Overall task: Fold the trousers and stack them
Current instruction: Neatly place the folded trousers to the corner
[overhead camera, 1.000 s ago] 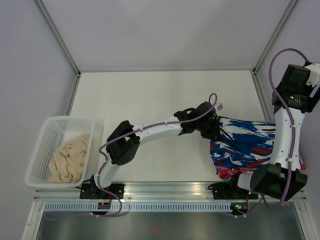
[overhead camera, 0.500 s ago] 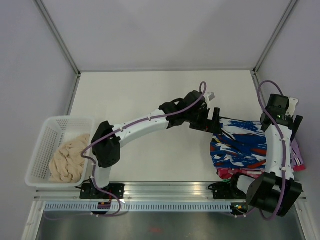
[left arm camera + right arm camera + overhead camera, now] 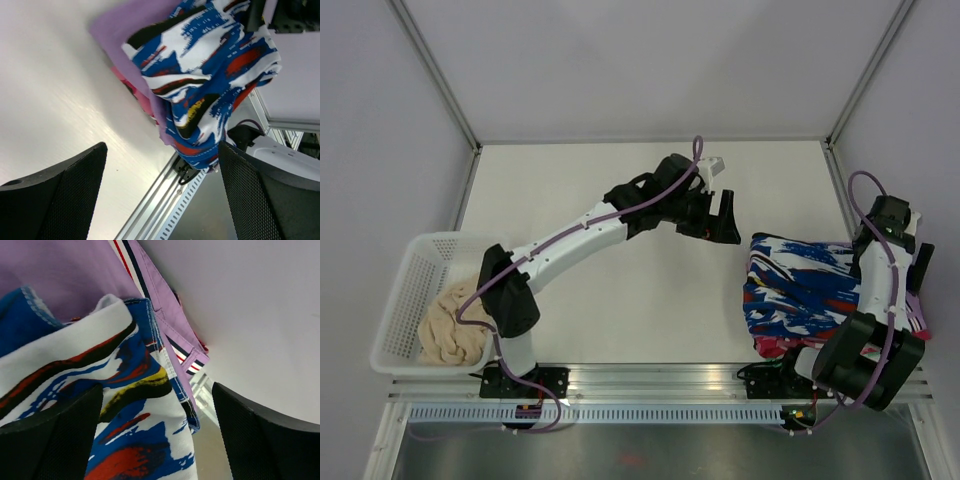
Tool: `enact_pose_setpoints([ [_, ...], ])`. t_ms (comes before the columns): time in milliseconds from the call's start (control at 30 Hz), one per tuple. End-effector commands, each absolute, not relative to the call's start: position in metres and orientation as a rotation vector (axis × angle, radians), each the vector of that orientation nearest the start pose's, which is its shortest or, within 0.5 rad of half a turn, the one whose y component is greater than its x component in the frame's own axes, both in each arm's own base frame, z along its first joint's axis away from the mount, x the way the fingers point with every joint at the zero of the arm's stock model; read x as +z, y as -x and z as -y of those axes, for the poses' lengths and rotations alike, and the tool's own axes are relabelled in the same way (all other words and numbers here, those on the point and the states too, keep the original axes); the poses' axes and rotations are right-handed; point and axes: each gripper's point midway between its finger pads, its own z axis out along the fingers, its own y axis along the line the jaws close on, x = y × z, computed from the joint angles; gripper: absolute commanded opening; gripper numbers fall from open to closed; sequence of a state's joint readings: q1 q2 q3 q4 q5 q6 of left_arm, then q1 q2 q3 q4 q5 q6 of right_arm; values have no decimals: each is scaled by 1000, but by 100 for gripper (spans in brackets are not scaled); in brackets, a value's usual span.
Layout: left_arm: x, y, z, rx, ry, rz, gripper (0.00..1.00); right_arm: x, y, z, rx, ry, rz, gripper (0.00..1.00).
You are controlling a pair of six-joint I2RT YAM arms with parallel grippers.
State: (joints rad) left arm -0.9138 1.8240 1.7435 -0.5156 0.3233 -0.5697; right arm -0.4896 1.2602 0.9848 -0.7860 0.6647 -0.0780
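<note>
White worktop (image 3: 620,320), pale panel walls on three sides, aluminium rail (image 3: 650,380) along the near edge. Trousers (image 3: 805,290) lie folded in a rumpled wad at the right side near the front, on top of a stack of lilac garments (image 3: 60,270). A pink layer (image 3: 770,345) shows at the stack's near-left corner. One lilac piece has a red, white and navy striped edge (image 3: 185,357). Left arm reaches diagonally across the middle of the worktop. Left hand (image 3: 160,150) is spread wide and holds nothing, just left of the trousers and clear of them. Right hand (image 3: 157,390) is also wide, close over the far-right part of the stack. It grips nothing, though contact with the cloth is hard to judge from this angle. Right arm's forearm crosses the stack's right edge in the overhead view and hides that side. White mesh basket (image 3: 405,275) sits at the far left, well apart, with a cream fluffy bundle (image 3: 455,320) inside.
</note>
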Motion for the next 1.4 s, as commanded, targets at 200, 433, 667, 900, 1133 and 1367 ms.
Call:
enact_pose_setpoints([
  [200, 258, -289, 412, -1131, -574, -2313, 95, 123, -193, 199, -639, -592, -2699, 97],
  [433, 256, -291, 413, -1142, -602, -2314, 95, 97, -157, 187, -642, -494, -2897, 79],
  [667, 247, -291, 410, -1131, -623, -2341, 94, 79, -125, 177, -702, -486, -2960, 46],
  [900, 250, -290, 410, -1173, -667, -2325, 93, 120, -148, 205, -864, -574, -2772, 0],
  [1133, 256, -286, 413, -1211, -725, -2283, 90, 170, -194, 242, -951, -611, -2623, 0],
  [1367, 255, -291, 409, -1164, -699, -2294, 89, 171, -201, 245, -935, -598, -2626, 1],
])
